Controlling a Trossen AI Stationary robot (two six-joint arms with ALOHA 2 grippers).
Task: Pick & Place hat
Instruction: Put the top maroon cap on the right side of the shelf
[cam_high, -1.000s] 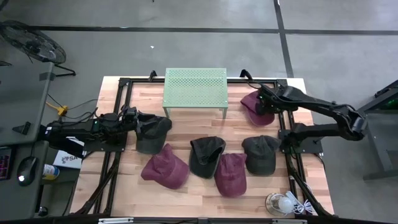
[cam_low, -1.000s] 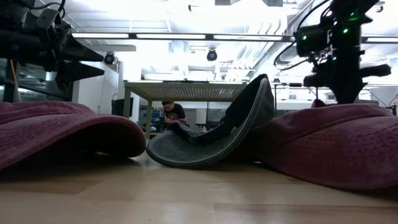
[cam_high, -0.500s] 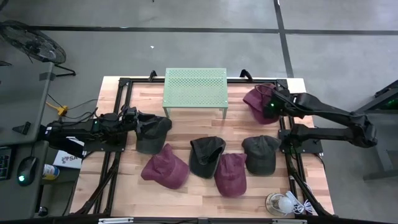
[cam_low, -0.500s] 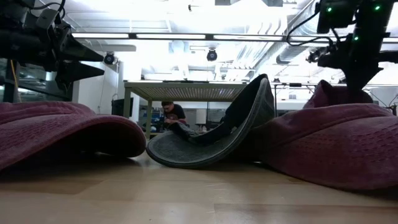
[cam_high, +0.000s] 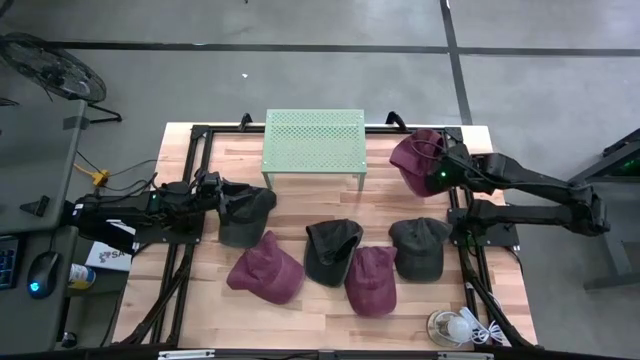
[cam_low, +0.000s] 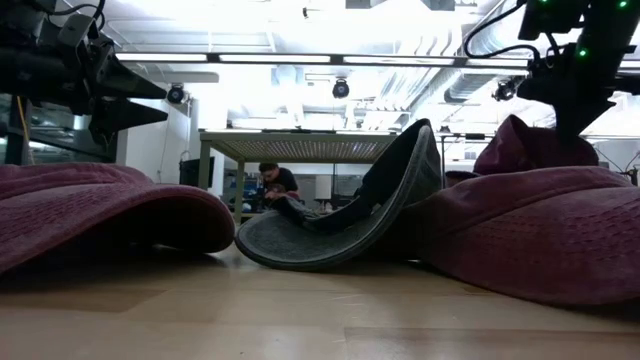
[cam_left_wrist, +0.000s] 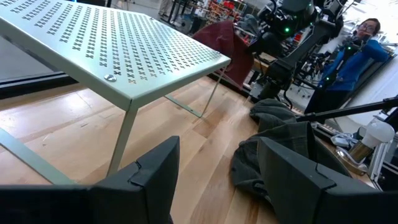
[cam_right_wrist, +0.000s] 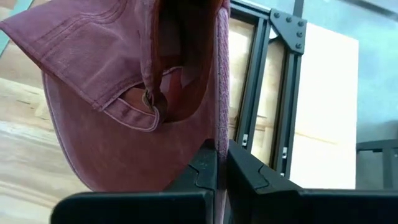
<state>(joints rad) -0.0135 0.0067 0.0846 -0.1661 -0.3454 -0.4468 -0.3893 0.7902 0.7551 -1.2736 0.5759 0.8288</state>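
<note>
My right gripper (cam_high: 441, 173) is shut on a maroon hat (cam_high: 419, 162) at the table's far right, beside the green perforated rack (cam_high: 313, 140). The low view shows this hat (cam_low: 528, 146) raised under the gripper (cam_low: 568, 128); the left wrist view shows it (cam_left_wrist: 224, 51) past the rack. My left gripper (cam_high: 222, 190) hangs open at the left, close over a dark grey hat (cam_high: 246, 212) that lies on the table. In its own view the fingers (cam_left_wrist: 217, 180) stand apart and touch nothing. My right gripper pinches the maroon hat's brim edge between its two fingers, beside the back strap and buckle (cam_right_wrist: 147, 99). The fingers come steeply down from the table's right side. The hat stands on edge with its opening turned sideways, raised off the table; the low view hides its lowest part.
Several more hats lie in a row nearer the front: maroon (cam_high: 266, 268), dark (cam_high: 332, 250), maroon (cam_high: 372, 280), dark grey (cam_high: 418, 248). A bulb and cord (cam_high: 452, 326) sit at the near right corner. Black frame rails (cam_high: 460, 135) border the table. A person (cam_low: 272, 182) sits beyond.
My right gripper has drawn back toward the table's right edge and risen. The maroon hat has come up with it, from lying on the table to standing on edge, lifted higher in the low view. The left arm has kept still.
</note>
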